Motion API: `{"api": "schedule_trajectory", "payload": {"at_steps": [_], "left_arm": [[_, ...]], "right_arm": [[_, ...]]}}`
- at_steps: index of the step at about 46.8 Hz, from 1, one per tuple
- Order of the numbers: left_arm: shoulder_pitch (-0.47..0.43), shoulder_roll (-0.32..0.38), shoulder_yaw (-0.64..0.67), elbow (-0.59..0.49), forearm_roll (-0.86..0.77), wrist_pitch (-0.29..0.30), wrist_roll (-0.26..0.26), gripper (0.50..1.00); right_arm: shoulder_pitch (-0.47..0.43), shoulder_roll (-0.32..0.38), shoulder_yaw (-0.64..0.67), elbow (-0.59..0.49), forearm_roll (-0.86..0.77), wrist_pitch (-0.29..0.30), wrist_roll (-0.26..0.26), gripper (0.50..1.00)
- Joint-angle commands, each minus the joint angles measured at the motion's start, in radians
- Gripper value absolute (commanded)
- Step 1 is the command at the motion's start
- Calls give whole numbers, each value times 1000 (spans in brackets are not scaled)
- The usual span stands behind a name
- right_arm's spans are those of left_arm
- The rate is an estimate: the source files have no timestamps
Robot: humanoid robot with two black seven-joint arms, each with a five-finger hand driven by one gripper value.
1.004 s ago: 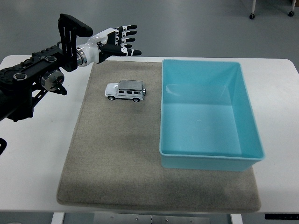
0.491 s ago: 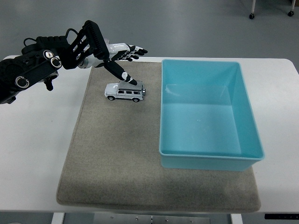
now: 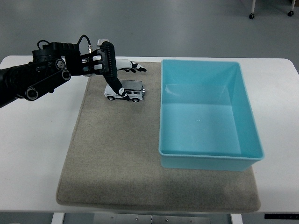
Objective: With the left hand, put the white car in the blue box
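Since half a second ago your left hand [image 3: 117,74] has dropped lower and closer over the white car [image 3: 125,91], thumb now down at the car's near side instead of just above the roof. Fingers are spread, not closed: thumb tip touches or nearly touches the car's near flank around the middle, the other fingers [image 3: 134,68] reach past the far side of the roof, so the car sits between thumb and fingers but isn't gripped yet, wheels on the mat. Car hasn't moved; it sits on the grey mat [image 3: 117,154] in its far part, nose pointing left, just left of the blue box [image 3: 209,158]. Box is on the mat's right side, open top, nothing inside, car near its left wall but apart from it. Black forearm runs in from the left over the white table [image 3: 32,149]. Right arm isn't visible.
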Motion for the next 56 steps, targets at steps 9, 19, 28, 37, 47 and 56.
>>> {"api": "schedule_trajectory", "payload": {"at_steps": [9, 19, 28, 37, 47, 56], "left_arm": [[8, -21, 34, 1, 72, 96, -1, 994], [5, -24, 66, 1, 75, 117, -4, 990], [3, -24, 66, 1, 93, 125, -2, 973], [0, -26, 66, 0, 133, 147, -2, 864], [0, -43, 68, 0, 138, 148, -2, 739], [-2, -51, 68, 0, 150, 148, -1, 628]], "right_arm": [[1, 0, 0, 0, 0, 0, 0, 936], [1, 0, 0, 0, 0, 0, 0, 936], [1, 0, 0, 0, 0, 0, 0, 936], [0, 0, 0, 0, 0, 0, 0, 936], [1, 0, 0, 0, 0, 0, 0, 936], [0, 0, 0, 0, 0, 0, 0, 936]]}}
